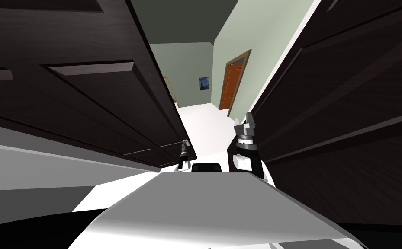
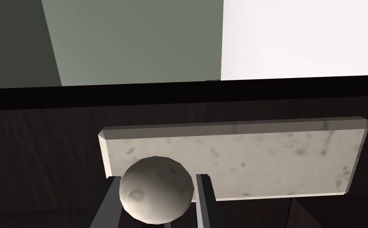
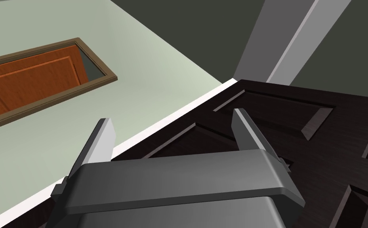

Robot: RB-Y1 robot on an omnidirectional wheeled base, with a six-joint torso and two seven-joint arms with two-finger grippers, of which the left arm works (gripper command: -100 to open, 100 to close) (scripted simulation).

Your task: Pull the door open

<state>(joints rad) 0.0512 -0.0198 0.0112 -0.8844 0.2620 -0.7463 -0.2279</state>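
Our left gripper [image 2: 158,179] pinches the round pale mottled knob [image 2: 156,190] on its pale rectangular plate [image 2: 258,158] by the edge of the dark wood-grain panelled door [image 1: 87,99] at our left, a hold for pulling, while our right gripper [image 3: 172,116] idles spread beside another dark panelled door [image 3: 298,118].

An orange panelled door [image 1: 230,86] is spotted down the hall, set in a brown frame [image 1: 239,86] on the pale green wall [image 1: 265,39]. A small blue picture [image 1: 204,83] is hung on the far wall, near that door. White floor [image 1: 204,123] is laid below.
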